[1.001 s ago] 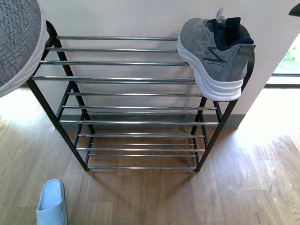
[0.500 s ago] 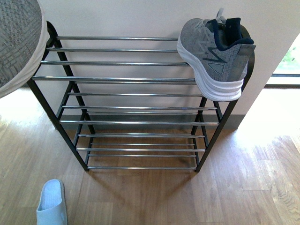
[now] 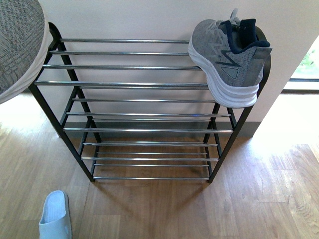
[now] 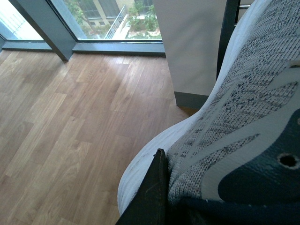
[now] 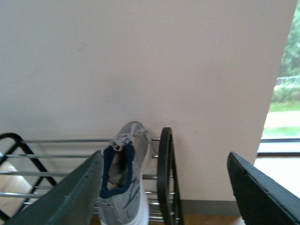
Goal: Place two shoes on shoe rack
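The left claw (image 4: 161,199) holds one sneaker (image 3: 17,45) near the rack's (image 3: 134,83) top-left corner. The right claw (image 5: 164,158) is wide open. The second sneaker (image 3: 227,57) sits top-right.

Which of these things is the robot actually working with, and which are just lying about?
Part of the job: shoe rack; grey sneaker on its top tier; second grey sneaker, held up at left.
Lying about: pale blue slide on the floor.

I count two grey knit sneakers: the racked sneaker (image 3: 225,57) on the top tier, and the lifted sneaker (image 3: 17,45) up at my left side. I see one pale blue slide (image 3: 55,215), lying on the wooden floor (image 3: 259,199). There is one shoe rack (image 3: 124,83), with a black frame and chrome rods.
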You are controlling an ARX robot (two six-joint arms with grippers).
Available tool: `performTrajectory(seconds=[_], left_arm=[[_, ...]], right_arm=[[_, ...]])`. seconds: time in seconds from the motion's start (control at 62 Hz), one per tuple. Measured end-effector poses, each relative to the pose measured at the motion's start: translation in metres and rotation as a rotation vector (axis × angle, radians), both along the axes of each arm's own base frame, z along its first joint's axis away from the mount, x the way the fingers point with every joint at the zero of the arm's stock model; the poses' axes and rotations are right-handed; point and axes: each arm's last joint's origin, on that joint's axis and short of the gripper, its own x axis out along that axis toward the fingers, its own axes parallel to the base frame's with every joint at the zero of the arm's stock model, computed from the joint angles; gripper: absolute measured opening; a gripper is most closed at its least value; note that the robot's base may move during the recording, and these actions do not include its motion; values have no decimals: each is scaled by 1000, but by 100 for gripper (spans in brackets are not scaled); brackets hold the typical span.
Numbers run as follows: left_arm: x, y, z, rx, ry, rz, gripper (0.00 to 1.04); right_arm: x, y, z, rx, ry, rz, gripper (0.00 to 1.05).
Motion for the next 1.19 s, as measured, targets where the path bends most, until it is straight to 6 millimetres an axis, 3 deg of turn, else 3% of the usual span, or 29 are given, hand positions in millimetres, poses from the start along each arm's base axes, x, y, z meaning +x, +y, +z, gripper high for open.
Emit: performTrajectory(seconds=[0.145,0.387,0.565,1.194], left_arm=[[0,0,0,-2,1,-4,2],[0,0,0,-1,0,-1,2],[0,0,0,0,0,-1,2],[0,0,0,0,0,-1,2]], right_arm=[[-17,8,-20,-53,21,0,40],[-37,17,-35,-74,11,5,1],[-50,28,-44,-79,12,12,2],[-78,28,-61,-79,-8,3,2]])
